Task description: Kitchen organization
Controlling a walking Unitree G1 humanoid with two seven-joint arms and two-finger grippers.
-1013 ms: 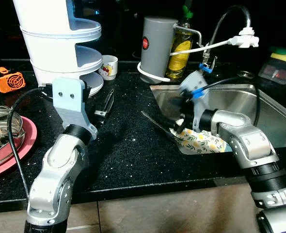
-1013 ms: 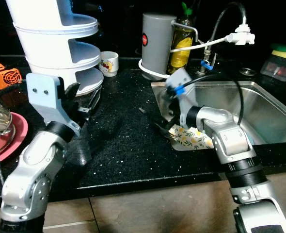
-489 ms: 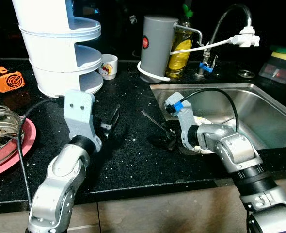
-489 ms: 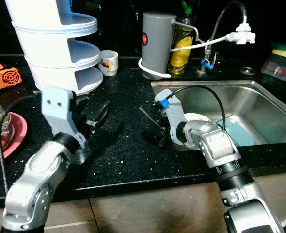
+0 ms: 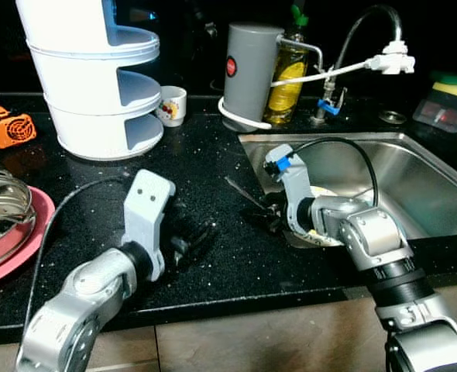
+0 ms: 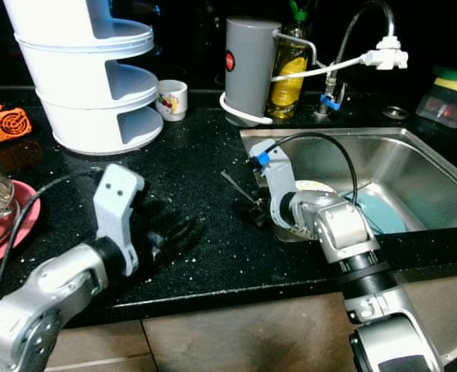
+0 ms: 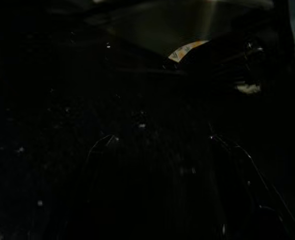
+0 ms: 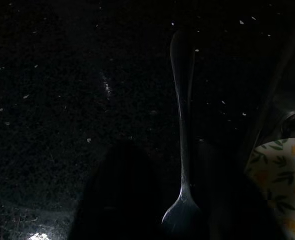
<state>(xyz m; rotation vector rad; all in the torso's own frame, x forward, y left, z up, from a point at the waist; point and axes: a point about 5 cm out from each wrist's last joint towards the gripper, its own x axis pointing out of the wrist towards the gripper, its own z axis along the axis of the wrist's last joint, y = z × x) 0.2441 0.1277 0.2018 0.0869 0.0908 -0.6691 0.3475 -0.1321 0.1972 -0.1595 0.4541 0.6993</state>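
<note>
Evidently fork lay flat on black counter just beside sink: thin, stiff, slippery metal, best pinched mid-handle. Right gripper straddled it, fingers apart. Left gripper: spread unclear.

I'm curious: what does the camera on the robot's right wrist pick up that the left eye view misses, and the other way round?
Right wrist view: a close look at the handle and neck of the metal fork, lying between the fingers of the right gripper. Left eye view: the white tiered rack, grey canister, steel sink and left gripper. Both: the fork, the black speckled counter and the yellow-flowered white piece.
</note>
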